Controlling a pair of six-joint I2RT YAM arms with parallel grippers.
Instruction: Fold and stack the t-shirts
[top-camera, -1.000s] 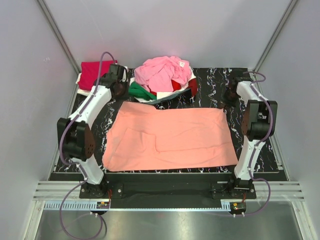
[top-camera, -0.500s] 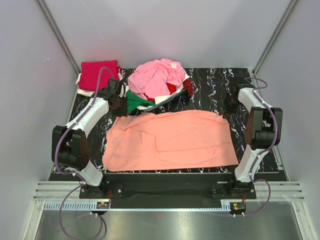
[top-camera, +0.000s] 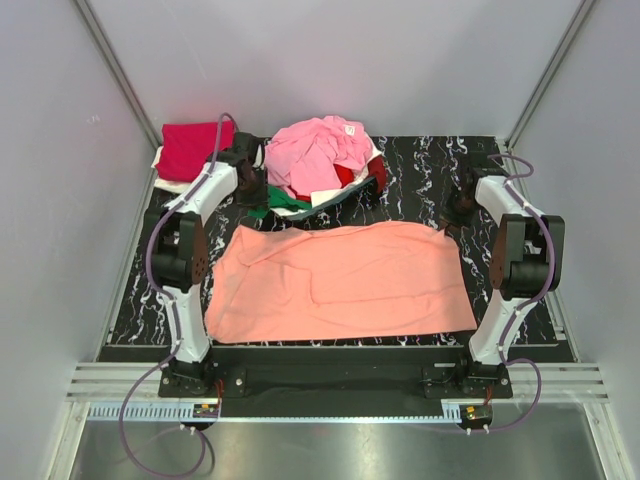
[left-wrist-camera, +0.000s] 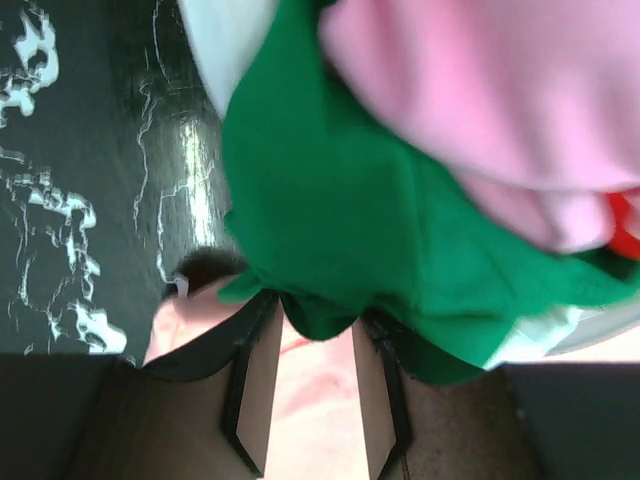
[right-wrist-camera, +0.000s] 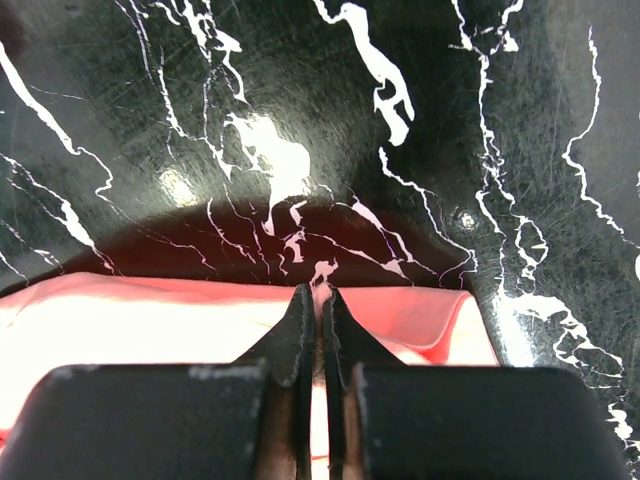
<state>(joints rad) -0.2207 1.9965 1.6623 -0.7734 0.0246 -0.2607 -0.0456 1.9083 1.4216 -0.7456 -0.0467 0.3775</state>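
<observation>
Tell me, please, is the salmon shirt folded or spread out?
Spread out: the salmon shirt lies as one wide, nearly flat sheet across the mat, not a compact bundle.

Overhead camera sits high at the near side, looking down over the whole black white-veined marble-patterned mat (top-camera: 420, 160). Left wrist camera looks out along the left claw (left-wrist-camera: 318, 335), very close, with a soft green cotton t-shirt (left-wrist-camera: 340, 220) right at its tips. Right wrist camera hugs the right claw (right-wrist-camera: 320, 296), mat just beyond it. All three views share the far edge of the flat salmon-orange cotton t-shirt (top-camera: 340, 280).
</observation>
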